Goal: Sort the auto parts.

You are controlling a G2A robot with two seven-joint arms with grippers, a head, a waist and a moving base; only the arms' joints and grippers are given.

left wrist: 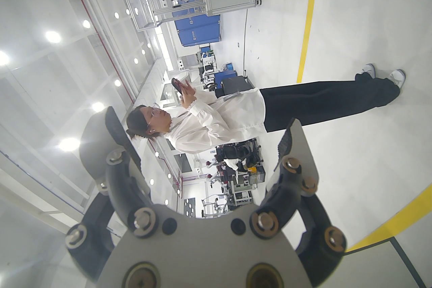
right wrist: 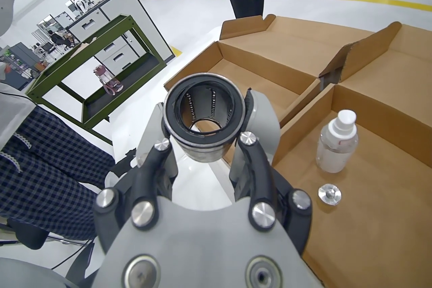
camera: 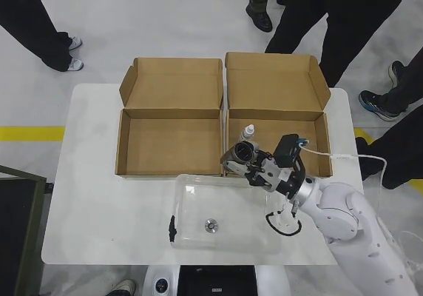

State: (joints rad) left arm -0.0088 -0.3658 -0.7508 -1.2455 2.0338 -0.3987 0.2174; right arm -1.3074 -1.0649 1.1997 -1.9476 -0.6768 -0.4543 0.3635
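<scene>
Right gripper (right wrist: 206, 130): fingers closed partway on the bearing (right wrist: 204, 149), one on each side of its barrel; held in the air just beyond the far rim of the clear tray (camera: 197, 203)
Bearing: metal cylinder, hollow, with rows of small balls along the bore; one open end faces the wrist camera; in the top view it sits past the tray's far rim, over the near edge of the right box (camera: 278, 129)
Left gripper (left wrist: 202, 120): fingers spread wide; nothing between them; it points off into the room
Tray: on the white table (camera: 93, 185), at its near edge; holds a small round metal part (camera: 212, 225) near the middle of its floor
Black piece (camera: 171, 226): at the tray's left wall; too small to identify, and I cannot tell whether it lies inside or outside the wall
Left box (camera: 168, 144): open cardboard, lid folded back; beyond the tray's far left corner
Right box: open cardboard, touching the left box side by side, beyond the tray's far rim; holds a spray bottle (right wrist: 335, 147) standing upright and a small metal disc (right wrist: 329, 193) lying near it, apart
</scene>
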